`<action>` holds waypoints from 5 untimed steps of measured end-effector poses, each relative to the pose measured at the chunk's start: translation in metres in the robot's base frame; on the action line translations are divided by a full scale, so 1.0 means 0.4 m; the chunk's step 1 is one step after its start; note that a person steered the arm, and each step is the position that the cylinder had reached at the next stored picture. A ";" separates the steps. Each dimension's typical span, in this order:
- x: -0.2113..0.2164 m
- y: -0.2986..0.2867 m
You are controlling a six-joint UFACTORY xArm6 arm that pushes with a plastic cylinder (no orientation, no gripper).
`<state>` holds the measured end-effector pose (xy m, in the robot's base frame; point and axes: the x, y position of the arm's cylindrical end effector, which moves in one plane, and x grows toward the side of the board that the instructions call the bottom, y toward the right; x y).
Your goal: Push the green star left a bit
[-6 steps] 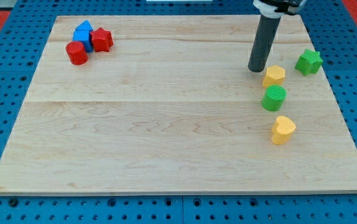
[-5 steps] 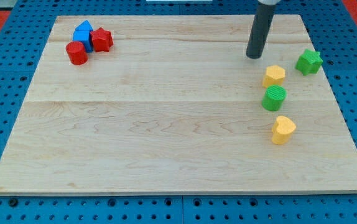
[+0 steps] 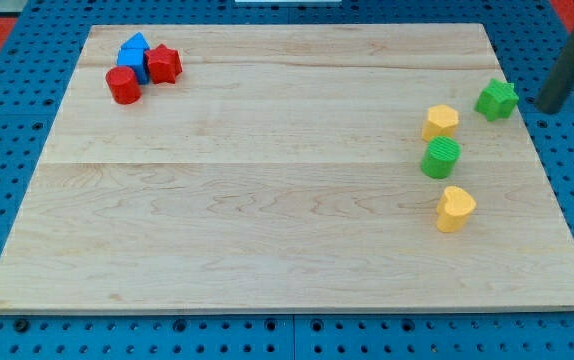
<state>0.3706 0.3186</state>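
Note:
The green star (image 3: 497, 99) lies near the board's right edge, towards the view's top. My tip (image 3: 550, 104) is just to the right of it, off the board's edge, with a small gap between them. A yellow hexagon block (image 3: 441, 121) lies to the left of the star and slightly below it. A green cylinder (image 3: 441, 157) sits below the hexagon. A yellow heart (image 3: 455, 208) lies below that.
At the top left a red cylinder (image 3: 123, 85), a blue block (image 3: 133, 55) and a red star (image 3: 164, 64) sit clustered together. The wooden board (image 3: 267, 200) rests on a blue pegboard surface.
My tip has moved from the left of the yellow hexagon, up and then across to the right side of the green star. No block has moved.

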 end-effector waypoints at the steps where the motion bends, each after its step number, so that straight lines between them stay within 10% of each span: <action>1: 0.003 -0.098; 5: -0.131 -0.181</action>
